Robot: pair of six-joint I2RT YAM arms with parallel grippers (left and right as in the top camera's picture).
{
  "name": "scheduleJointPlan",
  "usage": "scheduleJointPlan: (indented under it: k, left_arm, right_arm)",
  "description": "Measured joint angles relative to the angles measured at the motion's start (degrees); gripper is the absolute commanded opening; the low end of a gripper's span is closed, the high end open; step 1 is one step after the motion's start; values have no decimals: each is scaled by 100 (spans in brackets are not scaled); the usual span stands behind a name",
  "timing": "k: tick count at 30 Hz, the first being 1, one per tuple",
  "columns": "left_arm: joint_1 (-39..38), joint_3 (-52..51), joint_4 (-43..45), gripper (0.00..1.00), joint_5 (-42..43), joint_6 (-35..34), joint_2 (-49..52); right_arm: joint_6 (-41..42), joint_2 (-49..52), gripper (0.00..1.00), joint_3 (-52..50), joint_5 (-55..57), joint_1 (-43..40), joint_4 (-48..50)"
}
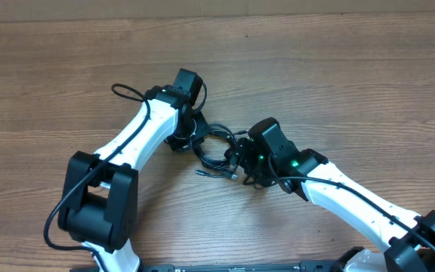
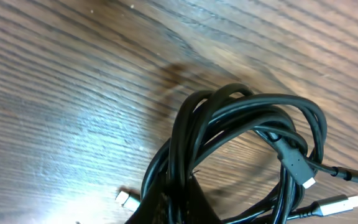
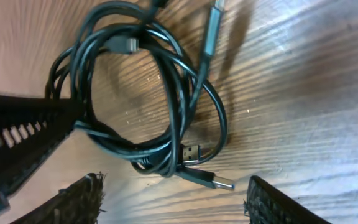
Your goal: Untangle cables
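Observation:
The cables (image 1: 216, 147) hang as one small coiled black bundle above the wooden table between the two arms. In the left wrist view the loops (image 2: 241, 124) rise from my left gripper (image 2: 179, 208), which is shut with several strands pinched in its dark jaws. Small plug ends (image 2: 307, 182) stick out of the coil. My left gripper (image 1: 189, 134) sits at the coil's left side. My right gripper (image 3: 176, 202) is open, its fingers (image 3: 73, 199) set wide apart. It hovers just short of a silver USB plug (image 3: 213, 180) at the coil's (image 3: 166, 124) near edge.
The left gripper's black slotted finger (image 3: 17, 143) shows at the left of the right wrist view, touching the coil. A thicker black arm cable (image 1: 127, 91) loops beside the left arm. Bare wooden table (image 1: 338, 68) surrounds the bundle.

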Motion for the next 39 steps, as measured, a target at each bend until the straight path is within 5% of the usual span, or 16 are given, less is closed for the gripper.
scheduleJointPlan:
  k: [7, 20, 32, 39]
  left_arm:
    - [0, 48, -2, 4, 417, -446, -87]
    - [46, 48, 404, 4, 1565, -903, -87]
    - [157, 48, 411, 4, 2535, -468, -87]
    - [640, 48, 400, 4, 3141, -208, -87]
  right_arm:
    - [459, 0, 62, -2, 245, 0, 109]
    - [542, 363, 62, -2, 1322, 0, -59]
    - [597, 540, 29, -2, 1786, -2, -157]
    - [535, 538, 25, 72, 1805, -17, -251]
